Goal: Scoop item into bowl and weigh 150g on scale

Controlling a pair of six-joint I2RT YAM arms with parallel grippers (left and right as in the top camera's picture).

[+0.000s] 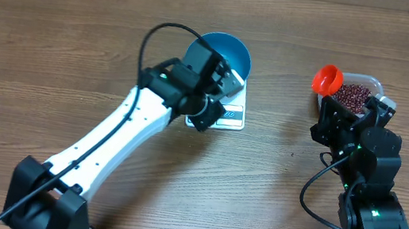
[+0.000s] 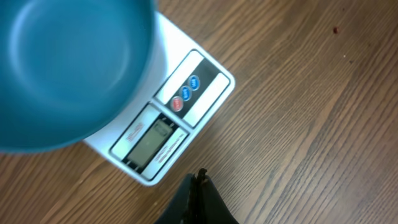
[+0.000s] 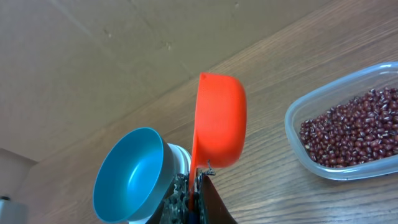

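The wooden table (image 1: 54, 45) carries everything. From above, the left arm (image 1: 130, 128) slants up from the near left corner, and its head covers the near left part of the blue bowl (image 1: 233, 54) and most of the scale (image 1: 234, 117). The right arm (image 1: 372, 202) rises from the near right corner, its head over the near edge of the clear tub (image 1: 366, 79), well to the right of the scale.

The left wrist view shows what the overhead hides. The bowl (image 2: 68, 68) sits on the scale (image 2: 205, 87) and covers its back part, while the display and buttons stay uncovered. The display is too dim to read. The beans (image 1: 351, 95) lie in the tub, a maroon heap seen most clearly from the right wrist (image 3: 354, 134).

The orange scoop (image 3: 219, 118) is held up on edge in the air beside the tub's left rim. The right gripper (image 3: 198, 180) is clamped on its handle. The left gripper (image 2: 200, 180) has its fingers pressed together with nothing between them. It hangs over bare wood just in front of the scale's display edge.
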